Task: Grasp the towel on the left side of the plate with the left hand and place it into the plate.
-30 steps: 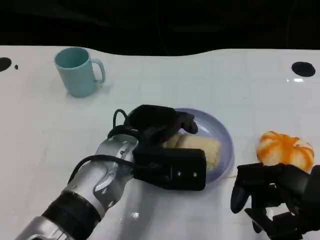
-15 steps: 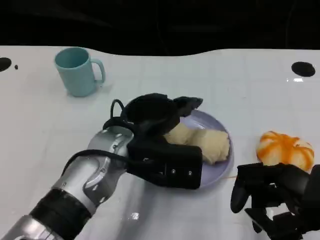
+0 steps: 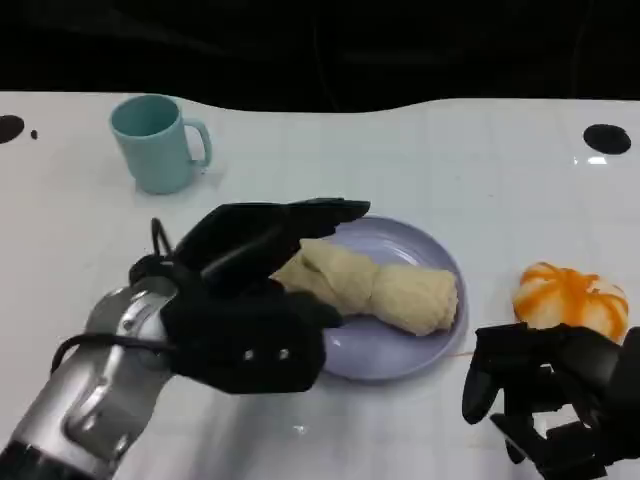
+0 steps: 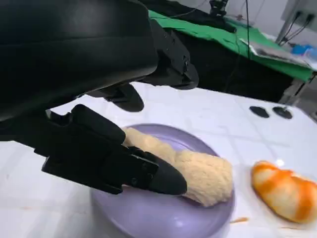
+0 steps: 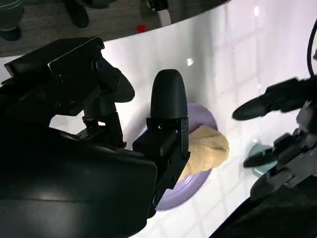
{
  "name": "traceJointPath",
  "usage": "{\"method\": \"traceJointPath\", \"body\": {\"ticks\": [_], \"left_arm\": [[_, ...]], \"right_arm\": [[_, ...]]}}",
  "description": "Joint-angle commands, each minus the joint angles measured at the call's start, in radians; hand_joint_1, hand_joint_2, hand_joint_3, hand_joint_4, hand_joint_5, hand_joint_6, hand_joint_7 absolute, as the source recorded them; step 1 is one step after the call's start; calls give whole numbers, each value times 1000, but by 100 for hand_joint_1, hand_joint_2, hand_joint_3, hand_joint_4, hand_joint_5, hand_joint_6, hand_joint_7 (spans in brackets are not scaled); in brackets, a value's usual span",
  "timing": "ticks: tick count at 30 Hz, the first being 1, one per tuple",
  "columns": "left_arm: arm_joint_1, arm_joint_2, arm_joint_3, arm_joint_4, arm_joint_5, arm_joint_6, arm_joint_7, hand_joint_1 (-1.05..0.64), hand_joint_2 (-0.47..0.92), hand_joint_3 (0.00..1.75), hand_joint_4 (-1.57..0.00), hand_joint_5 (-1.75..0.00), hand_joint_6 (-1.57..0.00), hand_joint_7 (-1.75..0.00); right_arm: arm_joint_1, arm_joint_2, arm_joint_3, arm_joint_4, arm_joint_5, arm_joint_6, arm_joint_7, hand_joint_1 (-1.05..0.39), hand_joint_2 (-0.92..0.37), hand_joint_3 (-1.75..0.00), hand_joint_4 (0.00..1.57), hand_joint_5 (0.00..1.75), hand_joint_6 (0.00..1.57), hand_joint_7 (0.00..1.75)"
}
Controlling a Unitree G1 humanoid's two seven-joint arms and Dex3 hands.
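A teal mug point(image 3: 157, 141) is seen standing upright at the far left of the white table point(image 3: 400, 150), well apart from the other items; its inside cannot be made out. Two black round marks are located at the table's far edges, one at the left point(image 3: 8, 127) and one at the right point(image 3: 606, 138).

The left hand point(image 3: 245, 300) is positioned at the left rim of the lavender plate point(image 3: 420, 240), with its fingers spread and extended over the rim. Nothing is held in it. In the head view, the left end of the towel and part of the plate are covered by this hand, so contact between fingers and towel cannot be determined there. In the left wrist view, one fingertip point(image 4: 166, 178) is shown just beside the towel point(image 4: 198, 173).

The plate is occupied by the beige towel point(image 3: 375, 285), which is rolled and lies across the plate from left to right, inside the rim.

To the right of the plate, apart from it, an orange-and-white soft object point(image 3: 570, 297) lies on the table.

The right hand point(image 3: 545, 400) is located at the lower right, near the orange object, with its fingers curled and nothing grasped.
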Motion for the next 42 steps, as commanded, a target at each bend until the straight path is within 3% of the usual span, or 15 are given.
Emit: {"method": "traceJointPath", "body": {"ticks": [1,6,7,8,10,13,17,25,33,42], "left_arm": [[90,11,83,-95,-125,20,-41,-57,92,18,-61,-61,-57,-16],[192,-15,172,-208,-353,92,-118,-30,92,15,-59,-84,-74,-26],[215,-25,193,-229,-402,118,-124,-21,90,22,-64,-97,-79,-45],[235,-34,210,-252,-439,152,-125,-17,78,47,-69,-104,-78,-68],[280,-47,240,-318,-514,243,-124,-10,53,104,-79,-116,-81,-95],[330,-47,262,-405,-575,339,-121,-9,45,126,-82,-141,-81,-117],[416,-48,303,-560,-654,521,-90,-8,47,130,-83,-163,-83,-134],[491,-70,412,-714,-837,811,-29,-10,45,139,-87,-175,-81,-158],[456,-90,420,-628,-918,901,-20,-8,50,138,-85,-175,-73,-172],[429,-95,421,-602,-933,954,31,-10,49,136,-85,-175,-73,-174]], "right_arm": [[-2,-9,-9,-9,7,4,3,5,-59,-108,70,168,68,143],[-5,-9,-4,-9,3,3,2,5,-59,-108,69,169,68,143],[-6,-10,-3,-10,2,4,2,5,-59,-108,70,169,68,143],[-7,-10,-2,-12,1,7,1,5,-59,-108,70,169,68,143],[-8,-8,-1,-9,2,5,0,5,-59,-108,70,169,68,143],[-8,-4,-1,-5,4,3,0,5,-59,-107,70,169,69,143],[-9,-4,0,-8,4,8,-2,6,-59,-108,70,168,69,142],[-4,-12,-14,4,12,-10,10,5,-59,-107,70,168,69,142],[6,-28,-42,33,16,-32,29,5,-60,-106,69,166,68,141],[14,-26,-45,58,6,-80,40,8,-59,-108,70,169,68,142]]}}
